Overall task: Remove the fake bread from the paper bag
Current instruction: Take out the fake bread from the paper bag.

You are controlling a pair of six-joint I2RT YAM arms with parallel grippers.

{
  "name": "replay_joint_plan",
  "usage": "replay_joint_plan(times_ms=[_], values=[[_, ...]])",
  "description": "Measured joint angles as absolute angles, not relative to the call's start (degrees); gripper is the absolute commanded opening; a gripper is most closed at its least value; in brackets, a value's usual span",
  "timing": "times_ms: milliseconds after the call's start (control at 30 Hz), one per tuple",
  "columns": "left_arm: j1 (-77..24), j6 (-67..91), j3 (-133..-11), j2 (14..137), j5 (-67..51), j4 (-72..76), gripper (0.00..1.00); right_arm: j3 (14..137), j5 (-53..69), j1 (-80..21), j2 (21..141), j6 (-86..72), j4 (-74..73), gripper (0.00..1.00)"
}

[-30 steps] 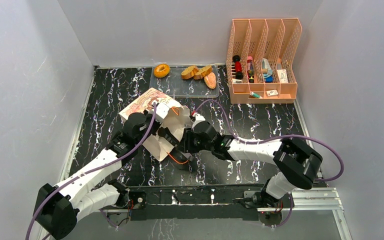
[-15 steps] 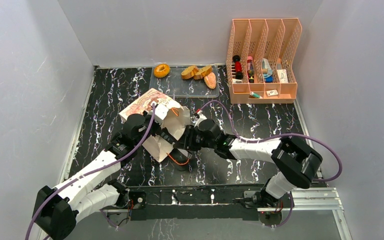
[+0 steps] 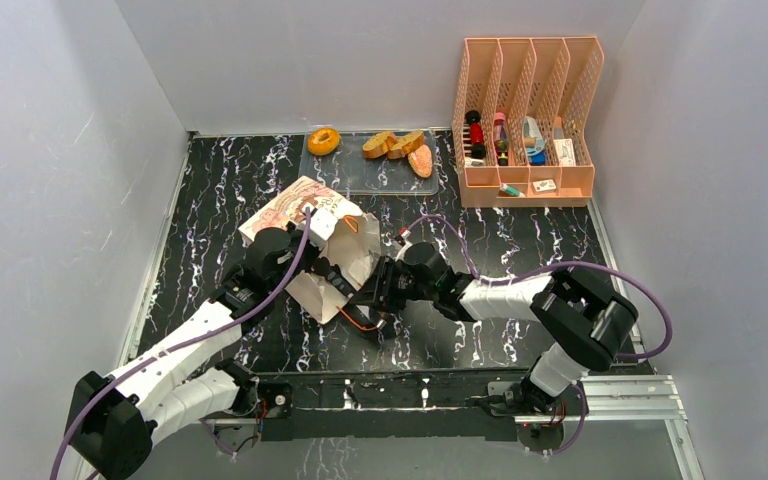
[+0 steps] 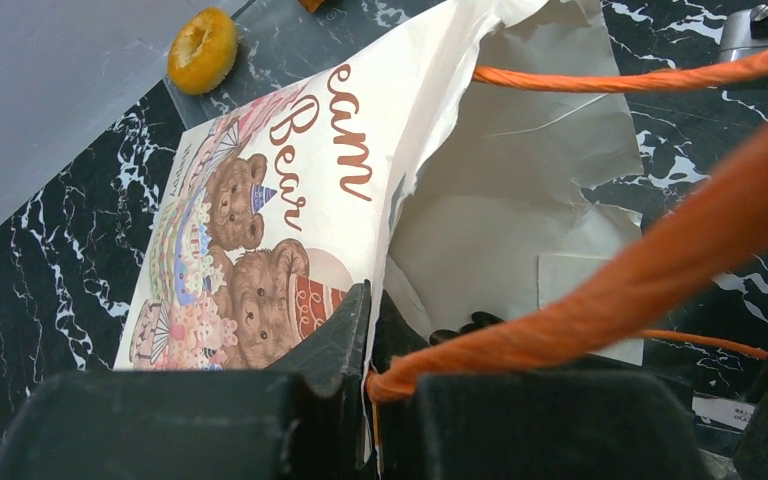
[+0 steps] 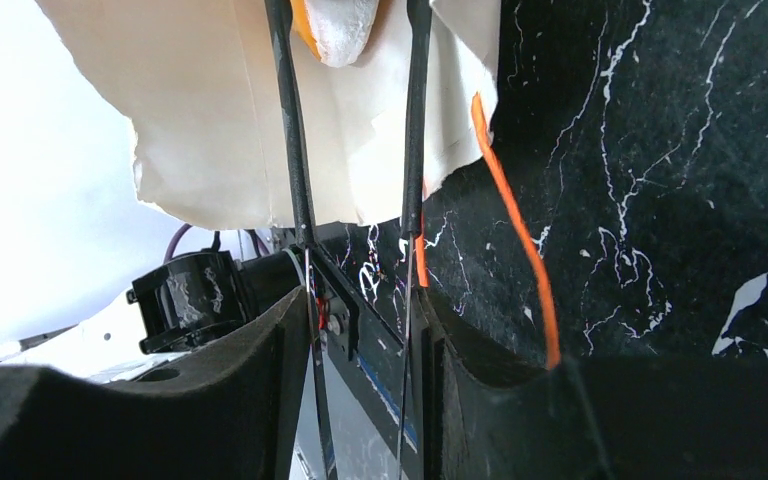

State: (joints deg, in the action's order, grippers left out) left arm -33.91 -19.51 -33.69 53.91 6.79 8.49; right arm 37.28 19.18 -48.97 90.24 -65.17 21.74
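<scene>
The paper bag [image 3: 305, 215] lies on its side with its mouth towards the right arm. My left gripper [image 4: 370, 340] is shut on the bag's rim by the printed bear face [image 4: 260, 230], where an orange cord handle [image 4: 610, 270] is attached. My right gripper [image 5: 365, 330] holds a pair of thin black tongs [image 5: 290, 150]. The tong tips are open around a cream-striped roll [image 5: 340, 30] at the bag's torn mouth [image 5: 210, 130]. In the top view the right gripper [image 3: 375, 292] sits at the bag's opening. A ring doughnut [image 3: 323, 140], brown slices [image 3: 392, 146] and an oval bun [image 3: 420, 160] lie on the clear tray [image 3: 360, 175].
A peach file rack [image 3: 528, 125] with small items stands at the back right. The second orange cord handle [image 3: 358, 320] trails on the black marble table [image 3: 520, 240] near the front. Grey walls close in the left, back and right.
My right wrist has turned and shifted slightly to the right at the bag's mouth, and its elbow has drawn in. My left arm still holds the bag in place.
</scene>
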Motion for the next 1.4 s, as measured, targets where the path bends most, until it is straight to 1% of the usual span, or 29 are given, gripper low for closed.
replay_joint_plan(times_ms=[133, 367, 833, 900, 933, 1033, 1067, 1267, 1400], values=[[-33.9, -19.5, -33.7, 53.9, 6.7, 8.5, 0.00, 37.0, 19.8, -48.9, 90.8, -66.2, 22.6, 0.36], [-33.9, -19.3, -33.7, 53.9, 6.3, 8.5, 0.00, 38.2, 21.6, -48.8, 96.0, -67.9, 26.2, 0.35], [-33.9, -19.0, -33.7, 53.9, 5.3, 8.5, 0.00, 45.0, 24.1, -47.1, 103.2, -69.2, 29.7, 0.35], [-33.9, -18.9, -33.7, 53.9, 5.2, 8.5, 0.00, 46.0, 24.5, -47.1, 104.6, -69.3, 30.2, 0.28], [-33.9, -18.9, -33.7, 53.9, 5.1, 8.5, 0.00, 46.5, 24.8, -47.1, 105.6, -69.3, 30.6, 0.19], [-33.9, -18.8, -33.6, 53.9, 5.1, 8.5, 0.00, 47.1, 25.7, -47.1, 107.8, -69.6, 32.4, 0.01], [-33.9, -18.8, -33.6, 53.9, 5.1, 8.5, 0.00, 47.1, 25.9, -47.0, 108.0, -69.6, 32.9, 0.00], [-34.0, -18.4, -33.6, 54.0, 7.1, 9.1, 0.00, 46.9, 25.6, -46.9, 107.6, -69.1, 33.5, 0.00], [-34.0, -17.7, -33.6, 54.4, 10.2, 10.3, 0.00, 44.9, 24.1, -46.8, 102.8, -67.0, 30.9, 0.00]])
